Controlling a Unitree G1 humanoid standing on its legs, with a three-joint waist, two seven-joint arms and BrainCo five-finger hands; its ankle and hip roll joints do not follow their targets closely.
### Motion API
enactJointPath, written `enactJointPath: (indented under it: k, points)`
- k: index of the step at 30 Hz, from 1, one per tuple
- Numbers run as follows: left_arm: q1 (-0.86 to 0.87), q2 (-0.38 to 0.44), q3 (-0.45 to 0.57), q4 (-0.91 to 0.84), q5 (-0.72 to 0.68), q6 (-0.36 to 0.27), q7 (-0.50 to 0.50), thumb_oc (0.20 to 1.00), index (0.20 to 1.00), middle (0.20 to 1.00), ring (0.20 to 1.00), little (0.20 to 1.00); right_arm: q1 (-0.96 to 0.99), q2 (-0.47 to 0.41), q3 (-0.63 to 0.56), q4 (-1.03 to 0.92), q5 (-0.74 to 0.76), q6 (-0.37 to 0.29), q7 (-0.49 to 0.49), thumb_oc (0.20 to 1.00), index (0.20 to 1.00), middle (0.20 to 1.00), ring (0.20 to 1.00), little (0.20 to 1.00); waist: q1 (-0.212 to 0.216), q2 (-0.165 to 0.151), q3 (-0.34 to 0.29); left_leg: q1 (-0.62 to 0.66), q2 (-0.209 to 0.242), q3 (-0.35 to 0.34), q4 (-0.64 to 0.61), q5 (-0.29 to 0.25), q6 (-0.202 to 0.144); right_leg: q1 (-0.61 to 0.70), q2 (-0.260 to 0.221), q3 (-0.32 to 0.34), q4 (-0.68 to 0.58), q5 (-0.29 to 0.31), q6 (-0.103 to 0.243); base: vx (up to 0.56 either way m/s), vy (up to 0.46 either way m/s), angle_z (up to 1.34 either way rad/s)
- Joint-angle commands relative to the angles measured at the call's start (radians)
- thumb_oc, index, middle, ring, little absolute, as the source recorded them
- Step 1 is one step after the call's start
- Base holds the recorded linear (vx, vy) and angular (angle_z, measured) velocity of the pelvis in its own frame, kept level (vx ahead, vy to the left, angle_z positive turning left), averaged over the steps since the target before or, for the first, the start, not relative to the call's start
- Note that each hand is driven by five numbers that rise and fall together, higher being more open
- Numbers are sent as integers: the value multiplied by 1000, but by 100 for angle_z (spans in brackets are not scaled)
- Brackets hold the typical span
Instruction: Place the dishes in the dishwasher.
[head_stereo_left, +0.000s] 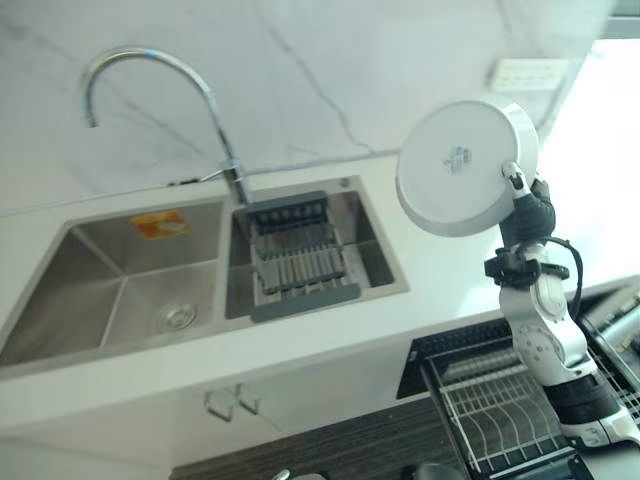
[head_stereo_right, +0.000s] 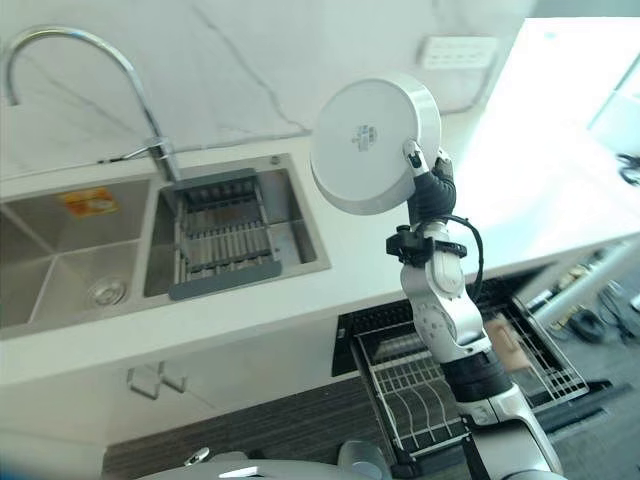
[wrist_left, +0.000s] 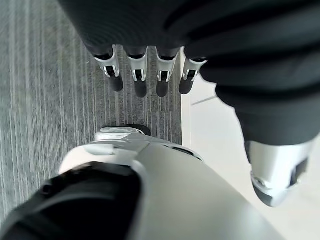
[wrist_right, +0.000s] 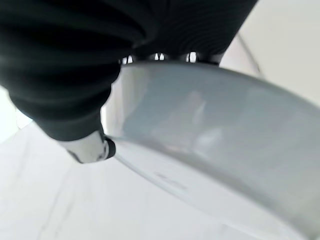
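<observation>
A white deep dish (head_stereo_left: 460, 165) is held up on edge above the white counter, its underside facing me. My right hand (head_stereo_left: 530, 205) grips its rim from the right, thumb on the underside and fingers behind; the right wrist view shows the thumb (wrist_right: 92, 150) pressed against the dish (wrist_right: 225, 130). Below and in front of that arm, the dishwasher's wire rack (head_stereo_left: 500, 410) is pulled out, with bare tines. My left hand (wrist_left: 140, 75) hangs over the grey floor with its fingers straight and nothing in them.
A double steel sink (head_stereo_left: 120, 290) lies left of the dish, with a grey drain rack (head_stereo_left: 298, 262) across its right basin and a tall curved faucet (head_stereo_left: 150, 60) behind. White counter (head_stereo_left: 450, 270) runs between the sink and the dishwasher. A wall socket (head_stereo_left: 525, 72) sits on the marble backsplash.
</observation>
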Motion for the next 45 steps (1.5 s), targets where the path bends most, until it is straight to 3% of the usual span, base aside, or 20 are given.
enactJointPath:
  k: [1,11,20,23,24,25,26,27,28,45]
  points:
    - [-28,-15,-3,31,7,-27,4,1000,1000,1000,1000,1000,-12,-19,-85,-141,-18,-60,62,200,200,200,200,200,-18,-14,-3,-28,8,24,125,-136,21,49,-51,-1,-65,48,88,1,-3,-31]
    - [-24,-19,4,20,12,-26,-4,1000,1000,1000,1000,1000,117,-18,-144,-190,8,-60,130,200,200,200,200,200,-80,-9,-2,-2,4,85,125,-152,35,23,-29,67,-65,68,98,11,-5,-34]
    - [-11,-25,15,14,12,-28,4,1000,1000,1000,1000,1000,224,4,-193,-207,23,-19,192,200,200,200,200,200,-142,-6,-2,19,-5,146,125,-171,55,-4,-4,129,-65,81,101,16,-4,-30]
    - [-7,-25,19,9,11,-29,2,1000,1000,1000,1000,1000,247,9,-202,-199,5,-10,203,200,200,200,200,200,-152,-5,-3,23,-7,155,125,-175,59,-7,-1,138,-65,83,101,63,18,-18]
    - [-6,-25,17,6,11,-26,3,1000,1000,1000,1000,1000,256,10,-205,-192,11,-9,207,200,200,200,200,200,-156,2,-5,38,-10,145,125,-202,58,5,0,142,-65,63,111,30,-1,-12]
    - [-5,-26,19,5,11,-26,4,1000,1000,1000,1000,1000,259,11,-206,-193,13,-9,210,200,200,200,200,200,-158,-5,-1,30,-7,161,125,-178,61,-7,0,141,-65,84,102,116,46,-16]
    - [-2,-27,19,4,15,-25,3,1000,1000,1000,1000,1000,272,18,-209,-186,15,-11,214,200,200,200,200,200,-162,1,-3,42,-12,151,125,-205,62,3,1,145,-65,63,110,-75,-54,-16]
    - [-2,-27,20,4,14,-25,3,1000,1000,1000,1000,1000,273,19,-209,-186,16,-13,214,200,200,200,200,200,-163,-5,0,33,-9,166,125,-180,64,-9,1,144,-65,84,101,104,51,-20]
    - [0,-26,18,4,15,-24,3,1000,1000,1000,1000,1000,281,24,-210,-180,13,-15,213,200,200,200,200,200,-166,2,0,45,-13,153,125,-209,64,4,2,146,-65,62,111,10,0,-9]
    - [15,-25,22,3,33,-18,2,1000,1000,1000,1000,1000,354,73,-192,1,-42,-11,206,200,200,200,200,200,-195,-3,9,65,-22,182,125,-223,81,-17,13,176,-65,71,108,22,-10,-7]
